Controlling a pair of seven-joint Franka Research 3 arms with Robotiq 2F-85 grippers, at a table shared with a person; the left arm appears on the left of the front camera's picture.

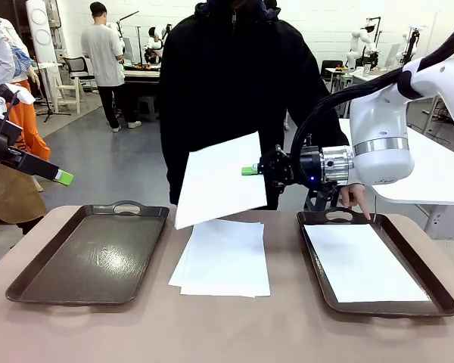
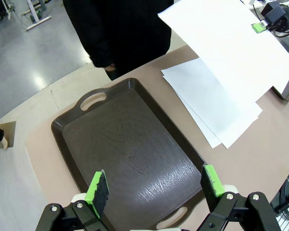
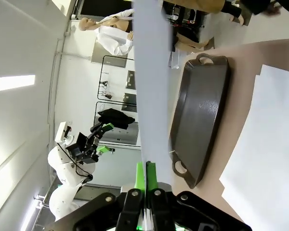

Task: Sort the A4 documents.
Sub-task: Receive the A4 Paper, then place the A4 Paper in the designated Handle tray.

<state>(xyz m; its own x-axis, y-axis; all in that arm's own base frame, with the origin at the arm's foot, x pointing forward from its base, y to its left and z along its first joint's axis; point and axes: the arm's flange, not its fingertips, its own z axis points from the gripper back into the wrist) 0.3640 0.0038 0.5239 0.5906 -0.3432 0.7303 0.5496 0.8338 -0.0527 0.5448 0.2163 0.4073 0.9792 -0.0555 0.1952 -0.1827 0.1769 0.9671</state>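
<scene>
Above the middle of the table (image 1: 227,333), the right pincer (image 1: 250,171) is clamped tight on the right edge of one held sheet (image 1: 219,178), which hangs tilted in the air in front of a person in black (image 1: 234,76). From the front, this sheet's lower edge overlaps the far edge of the stack of A4 documents (image 1: 225,261), which lies flat at the table's centre between two trays. Whether the two touch cannot be told from there.

The right wrist view settles the grip. The held sheet (image 3: 151,72) runs edge-on straight up from the right pincer (image 3: 146,168), whose green pads are pressed together on it.

The front view adds the right tray (image 1: 418,265), near the table's right edge. One white sheet (image 1: 359,261) lies flat in it, and the person's hand (image 1: 356,198) rests at its far handle. There too the left pincer (image 1: 63,178) hangs in the air off the table's far left corner.

The left wrist view gives what the front does not: the left pincer (image 2: 155,182) has its jaws spread wide, holding nothing, and looks down on the empty left tray (image 2: 130,144). The stack (image 2: 216,103) lies just beside that tray's long edge, and the held sheet (image 2: 231,43) is raised over the stack's far part.
</scene>
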